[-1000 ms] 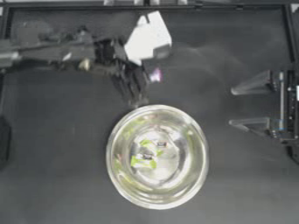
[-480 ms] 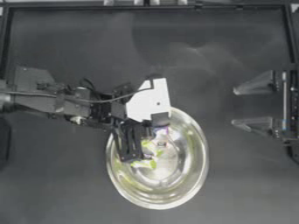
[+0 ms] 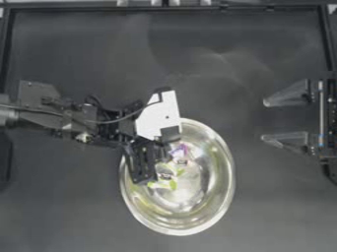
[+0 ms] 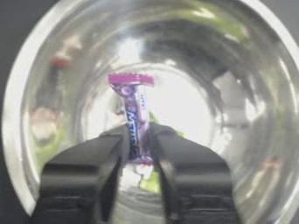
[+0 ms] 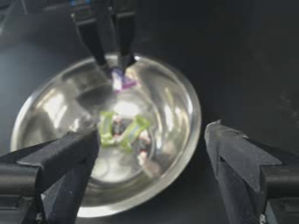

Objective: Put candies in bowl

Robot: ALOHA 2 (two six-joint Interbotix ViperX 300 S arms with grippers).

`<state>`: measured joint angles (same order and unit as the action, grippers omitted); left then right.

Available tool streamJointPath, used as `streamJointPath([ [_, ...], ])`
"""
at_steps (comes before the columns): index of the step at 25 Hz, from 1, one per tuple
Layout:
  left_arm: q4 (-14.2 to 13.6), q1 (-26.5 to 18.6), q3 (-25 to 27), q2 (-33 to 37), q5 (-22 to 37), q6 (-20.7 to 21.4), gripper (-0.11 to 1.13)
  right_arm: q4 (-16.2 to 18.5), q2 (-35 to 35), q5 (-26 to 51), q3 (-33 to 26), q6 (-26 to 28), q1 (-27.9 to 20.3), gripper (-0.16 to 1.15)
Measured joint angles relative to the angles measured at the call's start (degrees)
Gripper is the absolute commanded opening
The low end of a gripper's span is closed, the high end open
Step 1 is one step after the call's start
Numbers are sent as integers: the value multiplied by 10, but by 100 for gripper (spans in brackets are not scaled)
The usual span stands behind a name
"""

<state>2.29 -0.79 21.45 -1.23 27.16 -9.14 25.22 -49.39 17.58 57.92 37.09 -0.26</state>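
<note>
1. Sitting on the dark table (image 3: 79,206), the large round shiny silver metal bowl (image 3: 220,197) lies a little below the middle of the top view, by far the biggest loose thing there.
2. The left arm reaches in from the left, and the left gripper (image 3: 160,158) hangs over the bowl's far-left part, inside its rim.
3. The right gripper (image 3: 286,118) waits at the right edge, well apart from the bowl, its jaws spread wide with nothing between them.
4. Two small yellow-green twist-wrapped candies (image 5: 121,129) already lie close together near the bottom of the bowl, so that part of the job looks done.
5. The small purple-pink twist-wrapped candy (image 4: 134,116) is pinched by its lower end in the left gripper; the jaws are nearly closed, parted only by the wrapper, and the sweet stands up above the bowl's floor.
6. I judge the task nearly done: this third sweet only needs letting go, which should drop it beside the other two.
7. No white-and-red candies can be made out for certain; red flecks on the bowl's wall may be only reflections, and none shows on the table.
</note>
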Motion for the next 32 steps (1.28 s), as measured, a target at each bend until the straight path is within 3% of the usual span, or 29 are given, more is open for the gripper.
streamJointPath([
  [4,7,13,1,0,-3,23,106,0,1,0,0,6,0,100],
  [10,11,19,3,6,-4,40,100,0,1,0,0,7,0,100],
  [15,11,15,25,51,-15,43,100,0,1,0,0,7,0,100],
  [24,11,-22,171,240,-158,42,98,5,0,0,0,7,0,100],
  [29,11,-23,233,329,-201,44,98,13,-11,-18,1,6,0,100],
  [32,-12,-28,264,362,-226,50,98,24,-20,-33,8,7,-1,100],
])
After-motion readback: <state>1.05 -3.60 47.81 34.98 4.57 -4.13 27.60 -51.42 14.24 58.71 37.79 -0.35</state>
